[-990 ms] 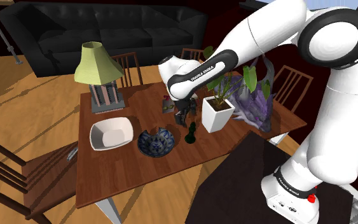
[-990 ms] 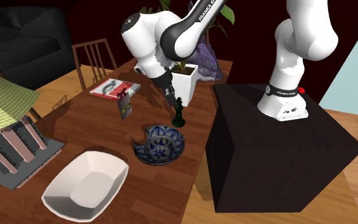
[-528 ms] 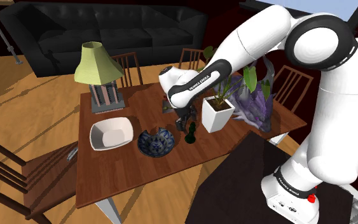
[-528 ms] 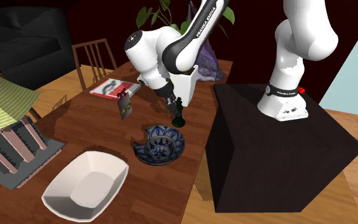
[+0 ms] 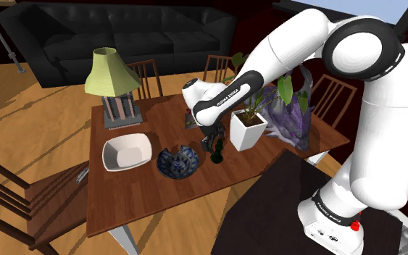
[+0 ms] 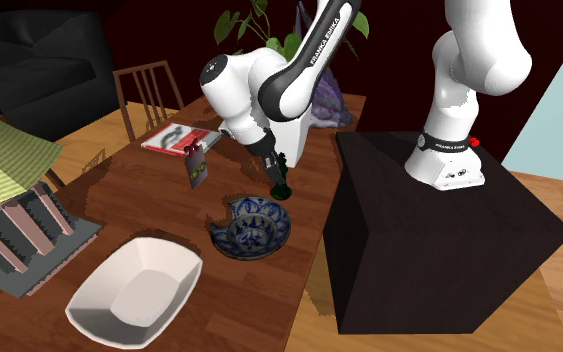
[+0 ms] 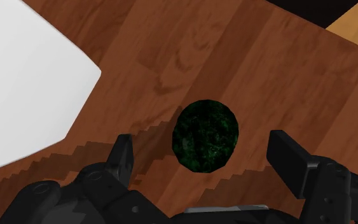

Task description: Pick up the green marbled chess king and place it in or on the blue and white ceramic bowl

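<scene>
**Pre-grasp stage: the black two-finger gripper [image 7: 204, 150] is lowered over the dark green marbled chess king [image 7: 206, 135]; no part of the transfer is complete.**

The king stands upright on the brown wooden table [image 5: 144, 195], just beside the white square planter [image 5: 246, 132] and near the blue and white patterned bowl [image 6: 254, 228]. The jaws stand wide, one finger on each side of the piece with a gap at both sides, so nothing is held. By this judgement, closing, lifting, carrying and releasing all remain. The patterned bowl is empty. The plain white angular bowl [image 5: 126, 153] beyond it is likewise empty, and the planter holds a green leafy plant [image 5: 256, 98].
</scene>
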Robot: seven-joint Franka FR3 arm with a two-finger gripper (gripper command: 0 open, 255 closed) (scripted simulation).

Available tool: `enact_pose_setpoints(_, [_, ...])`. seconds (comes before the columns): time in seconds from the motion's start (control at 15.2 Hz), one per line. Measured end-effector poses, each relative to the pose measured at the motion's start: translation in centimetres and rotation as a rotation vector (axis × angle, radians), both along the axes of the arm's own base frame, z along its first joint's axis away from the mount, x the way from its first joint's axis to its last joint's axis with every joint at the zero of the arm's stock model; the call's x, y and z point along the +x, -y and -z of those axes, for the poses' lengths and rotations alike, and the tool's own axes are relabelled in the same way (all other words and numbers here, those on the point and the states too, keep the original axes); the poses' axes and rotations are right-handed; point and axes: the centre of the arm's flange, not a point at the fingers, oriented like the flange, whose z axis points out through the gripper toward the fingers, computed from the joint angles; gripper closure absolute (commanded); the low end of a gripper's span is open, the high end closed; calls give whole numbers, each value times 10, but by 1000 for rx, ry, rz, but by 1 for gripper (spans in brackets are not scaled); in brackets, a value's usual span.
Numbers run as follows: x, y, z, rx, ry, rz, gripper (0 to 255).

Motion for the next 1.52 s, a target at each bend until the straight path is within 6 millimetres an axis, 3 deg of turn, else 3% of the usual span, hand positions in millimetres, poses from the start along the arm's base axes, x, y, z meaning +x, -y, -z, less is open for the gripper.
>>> enact_pose_setpoints(0.07, [0, 0, 0, 0, 0, 0, 255])
enact_pose_setpoints(0.79, [0, 1, -3, 0, 0, 0, 255])
enact_pose_setpoints(1.52, [0, -1, -57, 0, 0, 0, 255])
